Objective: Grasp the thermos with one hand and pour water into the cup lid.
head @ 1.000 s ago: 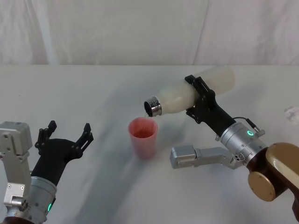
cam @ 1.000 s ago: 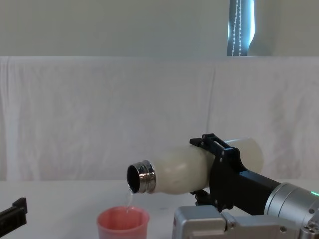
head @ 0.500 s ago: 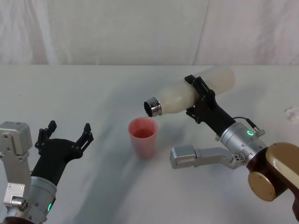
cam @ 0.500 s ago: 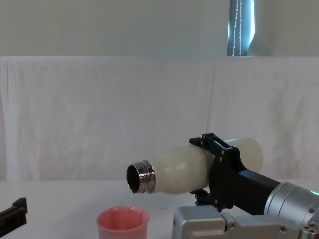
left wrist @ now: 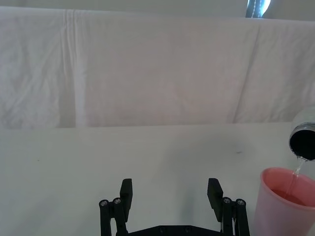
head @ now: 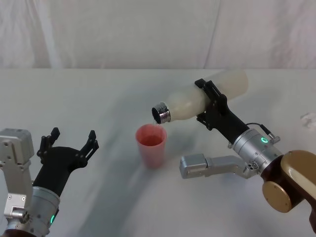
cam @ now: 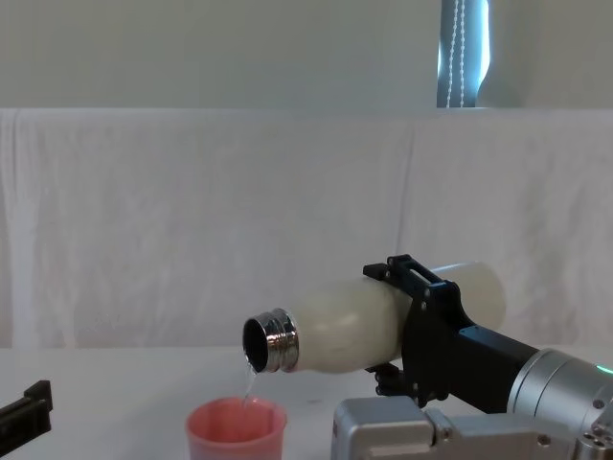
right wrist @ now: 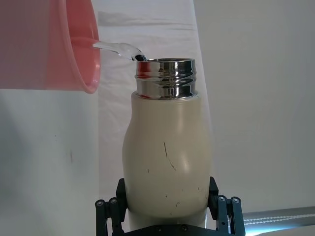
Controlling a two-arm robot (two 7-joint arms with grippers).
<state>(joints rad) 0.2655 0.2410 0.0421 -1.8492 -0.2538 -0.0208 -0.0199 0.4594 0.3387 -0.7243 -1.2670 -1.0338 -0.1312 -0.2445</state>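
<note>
I take the cup lid as my landmark. Well off to its left, my left gripper sits low over the table, its fingers spread wide and holding nothing, just as it sat a second ago. The cup lid itself stands upright on the table and has not shifted.

Just above it and to its right, the thermos lies tipped nearly level, its steel neck hanging over the rim on the cup's right side. Over the last second the tilt has barely changed, and a thin stream of water still runs from the mouth into the cup. I judge the pour is steady and under way rather than finishing.

Farther right, my right gripper pinches the thermos around its body, one finger on either side, with the base pointing away from the cup.
</note>
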